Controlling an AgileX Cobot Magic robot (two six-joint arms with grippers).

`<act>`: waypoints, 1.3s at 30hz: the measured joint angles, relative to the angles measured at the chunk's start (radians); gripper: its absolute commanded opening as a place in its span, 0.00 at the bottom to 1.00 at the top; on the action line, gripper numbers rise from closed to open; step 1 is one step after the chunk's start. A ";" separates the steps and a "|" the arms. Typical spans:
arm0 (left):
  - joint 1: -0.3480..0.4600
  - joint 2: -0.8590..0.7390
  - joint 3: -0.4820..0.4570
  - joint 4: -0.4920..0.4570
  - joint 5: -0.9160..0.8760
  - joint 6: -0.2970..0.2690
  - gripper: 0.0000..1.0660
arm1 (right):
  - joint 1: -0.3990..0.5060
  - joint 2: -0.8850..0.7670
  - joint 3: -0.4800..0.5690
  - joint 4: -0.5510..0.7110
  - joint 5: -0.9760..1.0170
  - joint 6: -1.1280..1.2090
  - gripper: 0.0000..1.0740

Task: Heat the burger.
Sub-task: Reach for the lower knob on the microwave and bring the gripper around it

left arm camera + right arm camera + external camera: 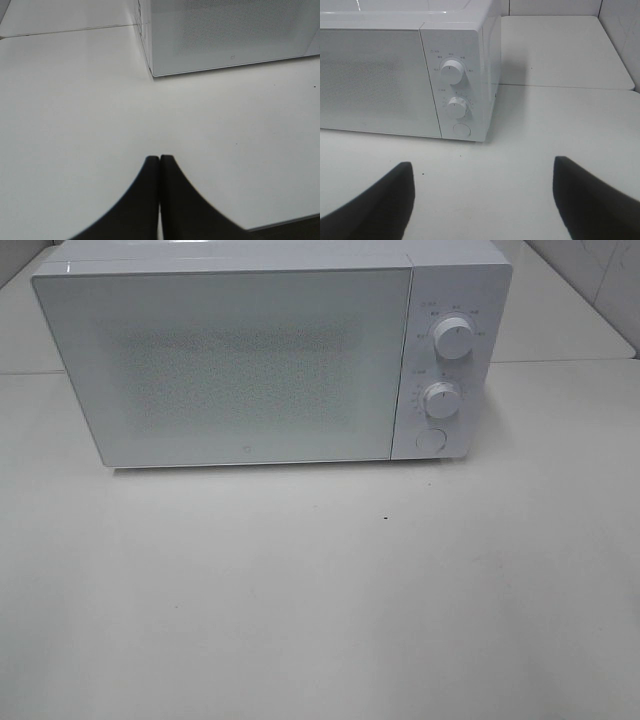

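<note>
Standing at the far side of the white table (320,610), a white microwave (250,360) is seen with its door (225,365) shut. On its right panel an upper knob (454,340), a lower knob (441,399) and a round button (431,440) are set one below another. The left gripper (160,159) is held over the table near the microwave's near left corner, its fingers pressed together with nothing between them. The right gripper (483,166) is spread wide and empty, faced toward the panel. The burger's place cannot be told from these views.
</note>
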 measured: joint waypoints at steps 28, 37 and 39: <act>0.000 0.000 0.000 0.000 0.000 -0.001 0.00 | 0.000 0.800 0.027 0.000 -0.827 0.000 0.67; 0.000 0.000 0.000 0.000 0.000 -0.001 0.00 | 0.000 1.093 0.027 0.000 -1.137 0.000 0.67; 0.000 0.000 0.000 0.000 0.000 -0.001 0.00 | 0.000 1.164 0.026 0.000 -1.210 0.000 0.67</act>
